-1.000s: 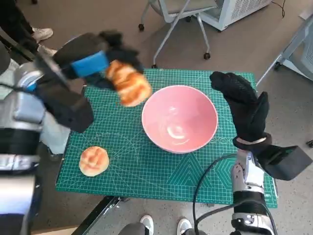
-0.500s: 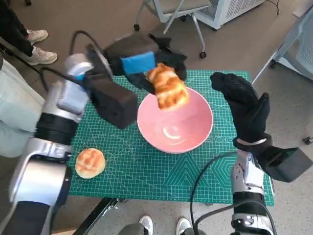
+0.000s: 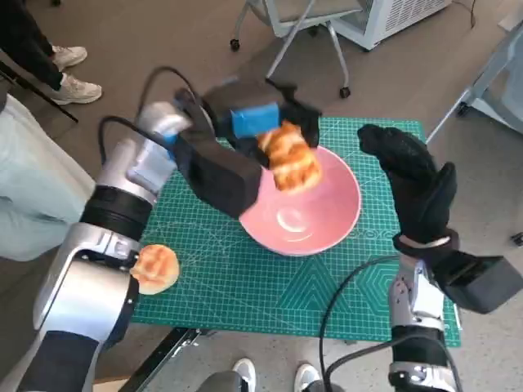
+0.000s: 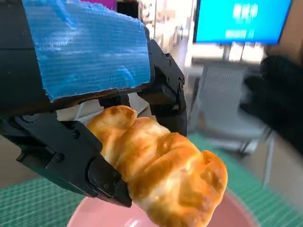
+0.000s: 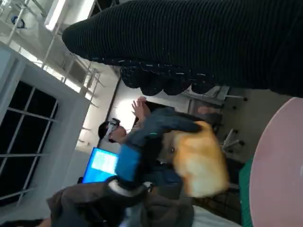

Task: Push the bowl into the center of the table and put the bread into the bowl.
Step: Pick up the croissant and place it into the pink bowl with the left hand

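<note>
The pink bowl (image 3: 306, 214) sits near the middle of the green cutting mat (image 3: 245, 278). My left hand (image 3: 253, 122) grips a golden twisted bread (image 3: 290, 157) and holds it in the air over the bowl's far left rim. The left wrist view shows that bread (image 4: 161, 165) clamped between the black fingers (image 4: 94, 170), with the bowl's rim (image 4: 94, 215) below. My right hand (image 3: 413, 184) stands upright beside the bowl's right side, fingers apart, holding nothing. The right wrist view shows the bread (image 5: 199, 161) and part of the bowl (image 5: 279, 175).
A second, round bun (image 3: 155, 267) lies at the mat's near left edge, beside my left forearm. A wheeled chair (image 3: 290, 24) stands beyond the table. A person's legs and shoes (image 3: 65, 77) are at the far left. A cable (image 3: 343, 302) loops over the mat's near right.
My left hand has carried the twisted bread rightwards, from over the mat's left part to above the bowl. The right hand stays beside the bowl. The picture has shifted slightly.
</note>
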Tool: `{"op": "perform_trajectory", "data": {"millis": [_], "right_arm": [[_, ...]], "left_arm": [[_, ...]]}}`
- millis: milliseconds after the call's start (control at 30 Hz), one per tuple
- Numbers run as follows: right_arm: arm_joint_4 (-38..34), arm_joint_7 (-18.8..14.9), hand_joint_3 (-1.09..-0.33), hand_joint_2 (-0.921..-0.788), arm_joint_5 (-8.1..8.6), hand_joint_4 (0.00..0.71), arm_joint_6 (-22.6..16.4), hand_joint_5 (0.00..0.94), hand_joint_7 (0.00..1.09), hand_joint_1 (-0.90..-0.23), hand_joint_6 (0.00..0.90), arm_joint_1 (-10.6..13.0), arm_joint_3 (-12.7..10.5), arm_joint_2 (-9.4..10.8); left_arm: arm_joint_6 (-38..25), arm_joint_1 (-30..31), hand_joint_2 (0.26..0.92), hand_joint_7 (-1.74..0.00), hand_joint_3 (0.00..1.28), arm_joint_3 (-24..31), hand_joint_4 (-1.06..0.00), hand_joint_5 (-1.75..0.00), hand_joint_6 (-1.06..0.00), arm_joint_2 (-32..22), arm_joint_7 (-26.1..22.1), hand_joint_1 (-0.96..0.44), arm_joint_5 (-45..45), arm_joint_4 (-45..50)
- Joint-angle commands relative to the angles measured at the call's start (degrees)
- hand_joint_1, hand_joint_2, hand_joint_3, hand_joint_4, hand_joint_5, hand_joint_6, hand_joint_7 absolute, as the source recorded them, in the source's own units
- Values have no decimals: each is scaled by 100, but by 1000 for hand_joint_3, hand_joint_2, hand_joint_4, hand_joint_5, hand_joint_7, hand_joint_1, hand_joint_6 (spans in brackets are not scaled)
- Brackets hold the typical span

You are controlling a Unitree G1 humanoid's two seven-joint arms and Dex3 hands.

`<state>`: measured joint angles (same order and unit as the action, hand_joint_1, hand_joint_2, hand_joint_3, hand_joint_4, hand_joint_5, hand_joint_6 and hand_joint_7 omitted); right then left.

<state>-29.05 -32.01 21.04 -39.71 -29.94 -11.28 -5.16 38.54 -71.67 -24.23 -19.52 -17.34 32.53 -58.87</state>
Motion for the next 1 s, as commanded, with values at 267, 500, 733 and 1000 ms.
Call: {"op": "perform_trajectory", "data": {"millis": [267,500,733,1000], "right_arm": [[102,184,-818,-921,-81,173,80,0,473,-657,57,241,13,-17],[75,188,-817,-921,-90,173,84,0,476,-655,56,210,31,-14],[15,169,-815,-921,-102,173,55,1,478,-654,56,170,45,-4],[-27,118,-819,-921,-76,174,29,1,479,-652,57,142,60,12]], "left_arm": [[-367,25,843,-152,31,-220,-327,-106,-438,208,6,-34,176,-383],[-597,101,823,-13,5,-94,-173,-9,-336,179,-316,-110,-54,-303],[-565,193,818,-1,1,144,-131,0,-302,92,-643,-163,-398,-191],[-961,508,820,0,2,246,-105,0,-284,-263,-1112,-201,-497,748]]}}
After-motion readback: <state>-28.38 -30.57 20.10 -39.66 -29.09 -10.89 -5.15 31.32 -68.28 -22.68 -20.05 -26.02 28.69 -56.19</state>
